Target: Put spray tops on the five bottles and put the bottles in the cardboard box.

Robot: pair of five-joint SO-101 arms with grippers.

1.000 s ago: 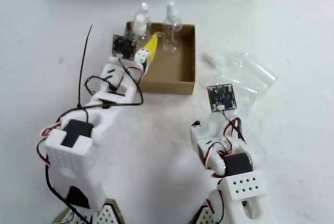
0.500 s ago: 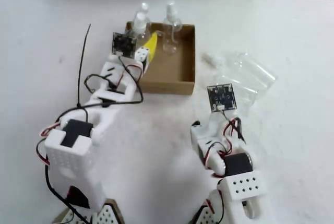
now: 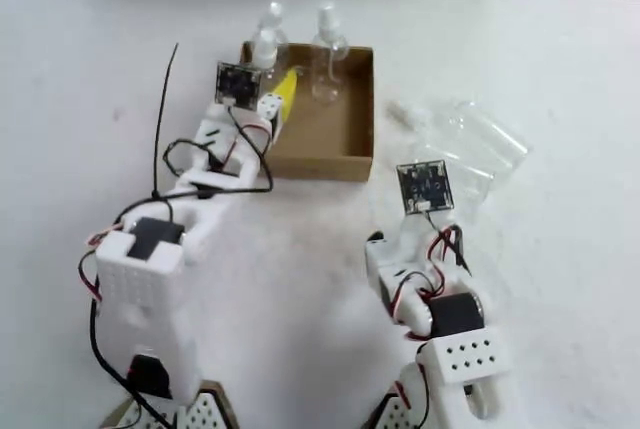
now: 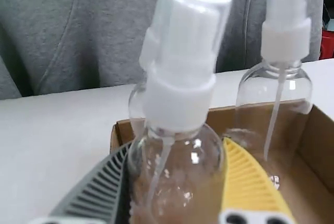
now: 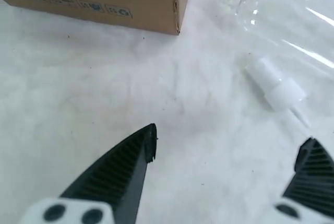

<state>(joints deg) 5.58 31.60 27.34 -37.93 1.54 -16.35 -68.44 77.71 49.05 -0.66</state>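
My left gripper (image 4: 176, 148) is shut on a clear bottle (image 4: 177, 104) with a white spray top, held upright between its grey and yellow fingers. In the high view that bottle (image 3: 264, 50) is at the far left corner of the cardboard box (image 3: 340, 154). A second capped bottle (image 4: 282, 88) stands in the box, and a third (image 3: 272, 21) is just behind the held one. My right gripper (image 5: 229, 138) is open above bare table. An uncapped bottle (image 5: 282, 12) and a loose spray top (image 5: 274, 85) lie beyond its fingertips, beside the box's corner (image 5: 177, 10).
Clear uncapped bottles (image 3: 475, 139) lie in a loose heap right of the box. A small white spray top (image 3: 405, 111) rests beside them. A person in grey (image 4: 78, 25) sits behind the table's far edge. White table (image 3: 560, 279) stretches open to the right.
The left arm has shifted slightly, keeping the bottle at the box's far left corner. The right arm has stayed still.
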